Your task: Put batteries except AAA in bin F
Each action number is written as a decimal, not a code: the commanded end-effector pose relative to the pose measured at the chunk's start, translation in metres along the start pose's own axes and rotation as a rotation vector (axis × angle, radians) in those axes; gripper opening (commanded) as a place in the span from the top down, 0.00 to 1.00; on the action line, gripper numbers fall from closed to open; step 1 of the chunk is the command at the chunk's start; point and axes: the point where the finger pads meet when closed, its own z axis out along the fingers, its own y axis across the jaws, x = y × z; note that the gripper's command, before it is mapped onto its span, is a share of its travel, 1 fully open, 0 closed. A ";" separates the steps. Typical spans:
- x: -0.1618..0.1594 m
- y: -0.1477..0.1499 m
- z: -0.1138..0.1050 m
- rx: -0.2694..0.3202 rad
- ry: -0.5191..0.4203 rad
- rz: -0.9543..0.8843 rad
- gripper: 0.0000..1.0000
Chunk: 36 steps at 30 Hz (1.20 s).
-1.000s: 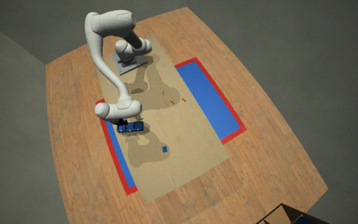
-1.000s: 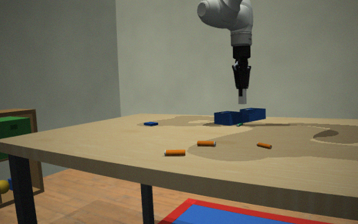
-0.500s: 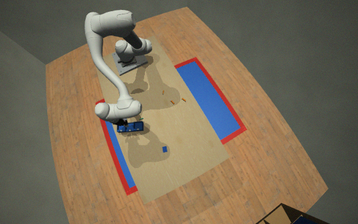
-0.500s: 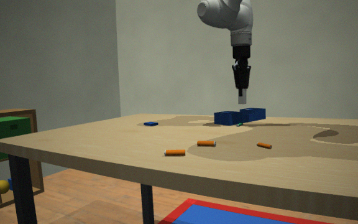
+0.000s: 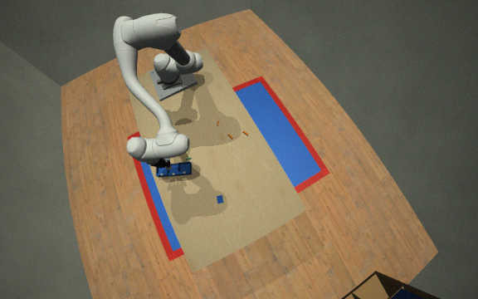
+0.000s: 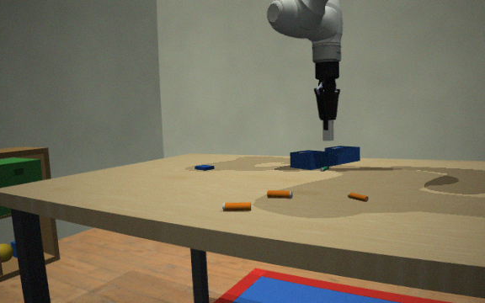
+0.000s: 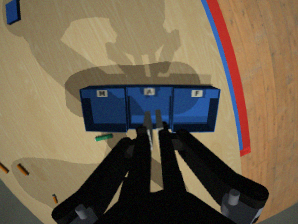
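Green battery [image 5: 188, 159] [image 6: 325, 168] [image 7: 104, 137] is on the table outside the bins, just beside bin M [image 5: 185, 168] [image 7: 107, 111], two bins along from bin F [image 5: 163, 171] [image 6: 349, 155] [image 7: 196, 111]. Its long axis runs nearly along the bin row, slightly skewed; can't tell which end is plus. You've got three more batteries well apart from F, past the M end: two larger orange batteries [image 5: 230, 136] [image 6: 279, 194] [image 7: 23, 169] lying roughly parallel, diagonal to the row, pale ends facing opposite ways, and a smaller orange battery [image 5: 217, 123] [image 6: 358, 196] [image 7: 55, 198] lying more crosswise. Blue block [image 5: 220, 199] [image 6: 204, 167] [image 7: 13, 11] sits off F's lettered side, out beyond M; can't tell if it's a battery. Your gripper [image 5: 168, 166] [image 6: 327, 139] [image 7: 153, 118] is up over bin A, next to F, fingers nearly together, nothing visible between them. No battery shows in F, so I'd call this between picks, sorting still ahead. Next: sort out which are AAA by size (small orange is my suspect, green unsure), move over a non-AAA, spread the fingers, turn them across its long axis, then descend. Near green, watch M's wall.
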 end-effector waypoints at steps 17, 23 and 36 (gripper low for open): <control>0.001 -0.001 0.023 -0.003 -0.001 0.001 0.85; 0.001 -0.001 0.033 -0.003 -0.001 0.001 0.85; 0.001 -0.001 0.058 -0.003 -0.001 0.001 0.85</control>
